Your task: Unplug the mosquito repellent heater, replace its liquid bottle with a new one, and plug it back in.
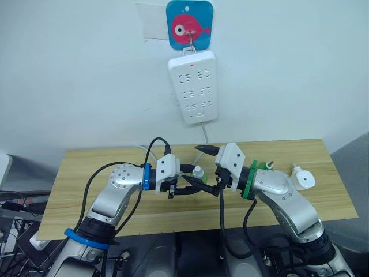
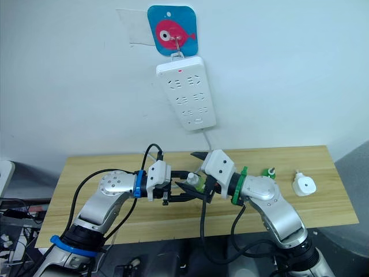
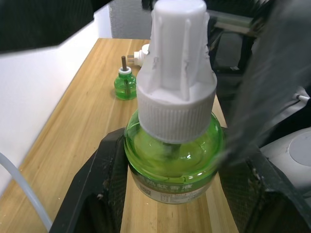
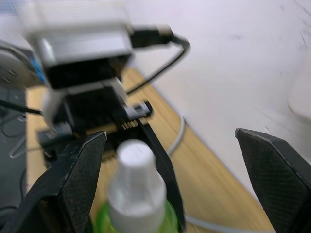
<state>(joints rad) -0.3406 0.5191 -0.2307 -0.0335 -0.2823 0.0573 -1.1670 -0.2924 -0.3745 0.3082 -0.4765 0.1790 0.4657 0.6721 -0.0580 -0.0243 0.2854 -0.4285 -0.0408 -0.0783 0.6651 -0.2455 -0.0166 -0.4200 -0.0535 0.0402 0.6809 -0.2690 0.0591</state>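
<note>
A green liquid bottle with a white ribbed cap (image 3: 172,121) is held above the wooden worktop (image 1: 86,173), clamped at its body between the two black fingers (image 3: 102,194) of the left gripper (image 1: 190,183). The bottle is upright in the left wrist view, with a label band seen low on its green glass. The right gripper (image 1: 210,167) is brought in from the opposite side, its fingers (image 4: 73,179) spread wide apart on either side of the white cap without touching it, as seen in the right wrist view. The two grippers meet near the middle of the worktop, just in front of its rear edge. The mosquito repellent heater (image 2: 304,184), a small white rounded unit with a round hole on its face, lies unplugged on the worktop toward the right end, well apart from both grippers. Beside it, nearer the right arm, a second green bottle (image 2: 268,172) with an exposed wick stands on the worktop. A long white power strip (image 1: 193,86) is hung on the wall above, from a hook on a blue square plaque with a pink fish (image 1: 189,25), and its cable is led down onto the worktop.
</note>
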